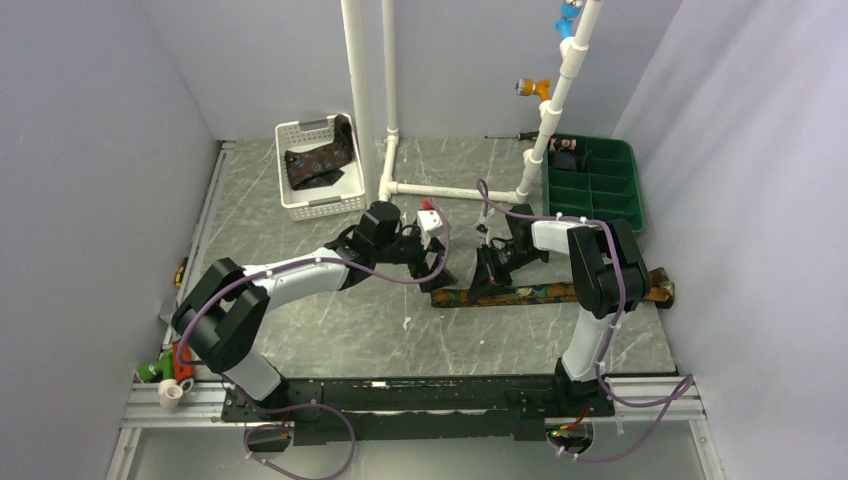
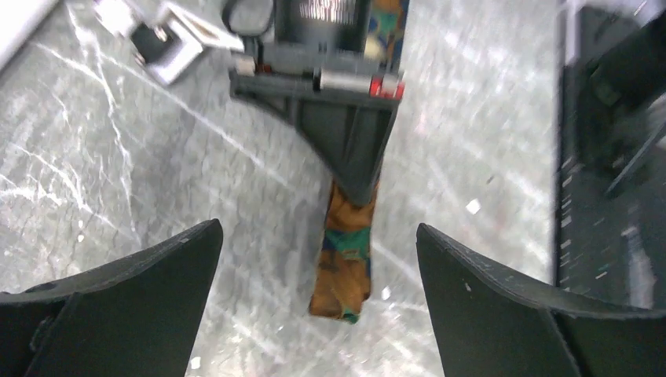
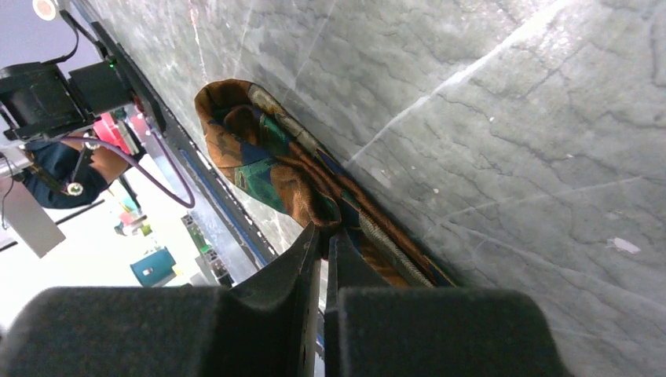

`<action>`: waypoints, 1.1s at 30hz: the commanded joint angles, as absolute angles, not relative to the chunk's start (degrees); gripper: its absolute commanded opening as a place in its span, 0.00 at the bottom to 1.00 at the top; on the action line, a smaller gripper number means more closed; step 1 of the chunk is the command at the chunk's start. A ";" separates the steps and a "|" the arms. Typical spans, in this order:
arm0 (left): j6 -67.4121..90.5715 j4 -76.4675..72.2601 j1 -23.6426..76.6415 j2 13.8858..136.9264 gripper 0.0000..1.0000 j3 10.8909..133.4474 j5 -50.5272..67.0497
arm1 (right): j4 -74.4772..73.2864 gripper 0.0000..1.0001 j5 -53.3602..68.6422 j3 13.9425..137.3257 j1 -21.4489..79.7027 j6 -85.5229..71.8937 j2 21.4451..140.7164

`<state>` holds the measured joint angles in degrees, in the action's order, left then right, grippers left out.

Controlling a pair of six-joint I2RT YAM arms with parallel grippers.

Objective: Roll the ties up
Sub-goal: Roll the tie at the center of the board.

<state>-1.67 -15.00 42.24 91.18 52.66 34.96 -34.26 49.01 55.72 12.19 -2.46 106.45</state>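
Observation:
A mottled orange and teal tie (image 1: 560, 292) lies flat across the table, running left to right. My right gripper (image 1: 487, 283) is shut on a fold of this tie near its left end; the right wrist view shows the jaws (image 3: 323, 229) pinching bunched fabric (image 3: 267, 157). My left gripper (image 1: 437, 265) is open and empty just left of that end. In the left wrist view its fingers (image 2: 169, 267) stand wide on either side of the tie's tip (image 2: 342, 267), above the table. A second dark brown tie (image 1: 320, 160) lies in the white basket.
A white basket (image 1: 300, 205) stands at the back left, and a green compartment tray (image 1: 592, 195) at the back right. A white PVC pipe frame (image 1: 455, 190) rises between them behind both grippers. The metal rail (image 1: 400, 400) runs along the near edge.

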 commanded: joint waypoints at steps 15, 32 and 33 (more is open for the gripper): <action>-29.30 0.82 50.02 103.41 0.54 58.53 21.00 | -36.97 0.06 53.80 58.90 11.95 -0.53 106.24; -28.42 -4.07 43.28 94.08 0.60 47.13 31.32 | -33.25 0.00 41.39 58.79 15.21 0.09 113.99; -28.59 -5.65 42.63 93.38 0.60 45.75 32.83 | -33.30 0.00 41.04 58.76 15.22 0.09 114.14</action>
<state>-30.13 1.17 45.21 98.43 50.06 25.85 -36.49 49.80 58.33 14.61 -1.52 111.33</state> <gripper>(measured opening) 0.594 0.039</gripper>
